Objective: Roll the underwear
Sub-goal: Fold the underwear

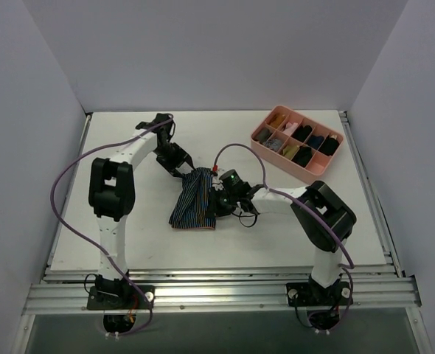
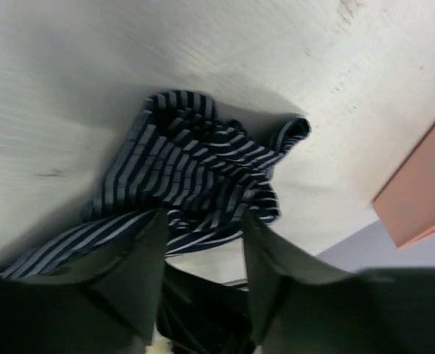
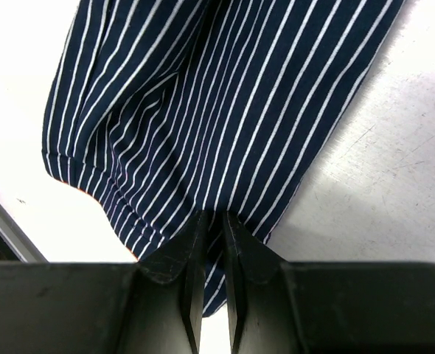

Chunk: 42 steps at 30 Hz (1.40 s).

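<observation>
The underwear (image 1: 192, 203), dark navy with thin light pinstripes, lies lengthwise in the middle of the white table (image 1: 129, 236). Its far end is bunched up in the left wrist view (image 2: 195, 158). My left gripper (image 1: 190, 171) sits at that far end, and in its own view the gripper (image 2: 203, 221) is open. Its fingers (image 2: 155, 243) stand apart just short of the cloth, with nothing between them. My right gripper (image 1: 219, 196) is at the garment's right edge. In the right wrist view this gripper (image 3: 214, 217) is shut on a fold of the striped underwear (image 3: 225, 96).
A pink divided tray (image 1: 280, 161) with several small dark and light bundles stands at the back right. Its corner also shows in the left wrist view (image 2: 420, 195). White walls enclose the table on three sides. An aluminium rail (image 1: 217, 291) runs along the near edge.
</observation>
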{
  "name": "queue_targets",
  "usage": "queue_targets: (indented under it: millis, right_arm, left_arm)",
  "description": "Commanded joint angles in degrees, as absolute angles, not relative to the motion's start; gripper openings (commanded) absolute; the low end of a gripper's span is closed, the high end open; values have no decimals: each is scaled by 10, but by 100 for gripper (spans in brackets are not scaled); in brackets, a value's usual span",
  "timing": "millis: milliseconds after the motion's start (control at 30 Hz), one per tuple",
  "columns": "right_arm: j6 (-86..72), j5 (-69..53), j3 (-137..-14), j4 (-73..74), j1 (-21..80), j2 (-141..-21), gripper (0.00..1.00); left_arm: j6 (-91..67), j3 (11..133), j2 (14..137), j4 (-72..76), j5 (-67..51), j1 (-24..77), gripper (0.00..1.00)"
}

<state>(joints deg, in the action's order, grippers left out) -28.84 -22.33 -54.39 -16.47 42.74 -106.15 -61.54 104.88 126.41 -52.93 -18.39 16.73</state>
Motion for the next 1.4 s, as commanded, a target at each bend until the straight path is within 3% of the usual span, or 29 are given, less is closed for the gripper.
queue_targets:
  millis: [0, 133, 300, 400, 600, 967, 1067, 1100, 1233, 1367]
  right_arm:
    - [-289, -187, -525, -91, 431, -1066, 11]
    - [-296, -184, -527, -84, 430, -1057, 11]
    - [-288, -184, -555, -56, 425, -1064, 11]
    - [-280, -183, -567, -42, 423, -1068, 11]
    - [-279, -191, -570, -34, 414, -1067, 12]
    - [-282, -194, -569, -39, 415, -1067, 12]
    - [-285, -192, -568, -40, 415, -1066, 11]
    - [-286, -191, -565, -43, 415, -1066, 12]
    - [-298, -191, -556, -49, 415, -1064, 11]
    - [-288, -172, -559, -28, 415, -1050, 11]
  left_arm:
    - [-511, 1057, 1211, -591, -132, 119, 56]
    - [-411, 961, 1111, -589, -91, 89, 59]
    - [-400, 711, 980, -414, -223, 96, 61]
    - [-408, 621, 943, -371, -223, 112, 63]
    - [-420, 536, 907, -300, -236, 136, 64]
    - [-414, 502, 925, -263, -194, 195, 62]
    - [-413, 494, 920, -269, -188, 197, 52]
    - [-411, 493, 915, -272, -186, 197, 41]
    - [-407, 505, 893, -287, -171, 197, 19]
    - [-388, 546, 892, -337, -154, 197, 4]
